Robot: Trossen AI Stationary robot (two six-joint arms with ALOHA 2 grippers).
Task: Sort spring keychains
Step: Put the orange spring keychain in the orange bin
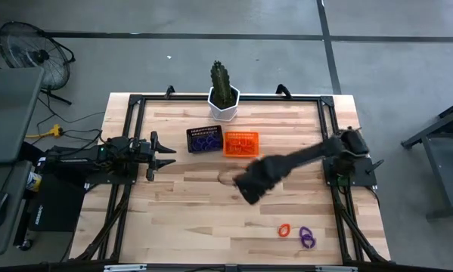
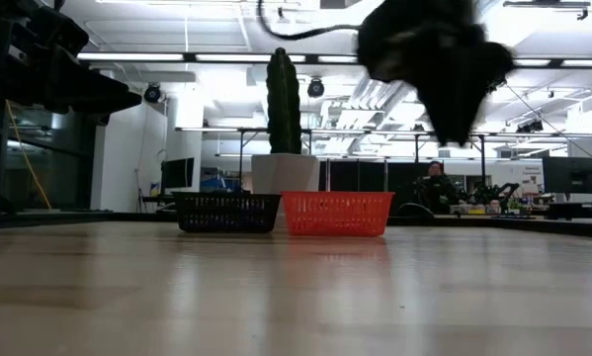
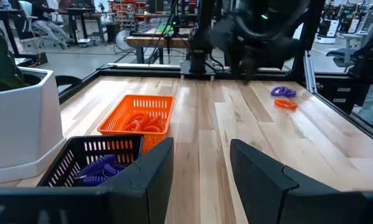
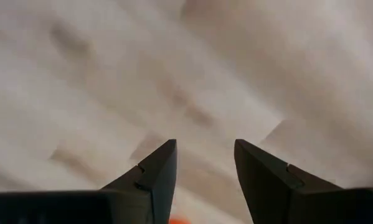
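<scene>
Wooden table (image 1: 196, 219) in a big open workshop, and nearest the front edge are the leftovers: one orange spring keychain (image 1: 284, 230) with two overlapping purple spring keychains (image 1: 308, 237) just beside it, all lying loose on the wood. A bit further in, the right gripper (image 1: 250, 187) hangs over mid-table, jaws apart with nothing between them, just bare wood under it. Over on the left side the left gripper (image 1: 162, 156) is parked near its base, jaws also apart and empty. Beyond that sit the black mesh basket (image 1: 204, 139) with purple coils in it and the orange mesh basket (image 1: 240, 143) with orange ones, touching side by side, and behind them a potted cactus (image 1: 223, 91). Looks to me like sorting's nearly done. Next move, I'd guess, is for the right arm to reach the front three and pinch just one coil without dragging its neighbour along.
</scene>
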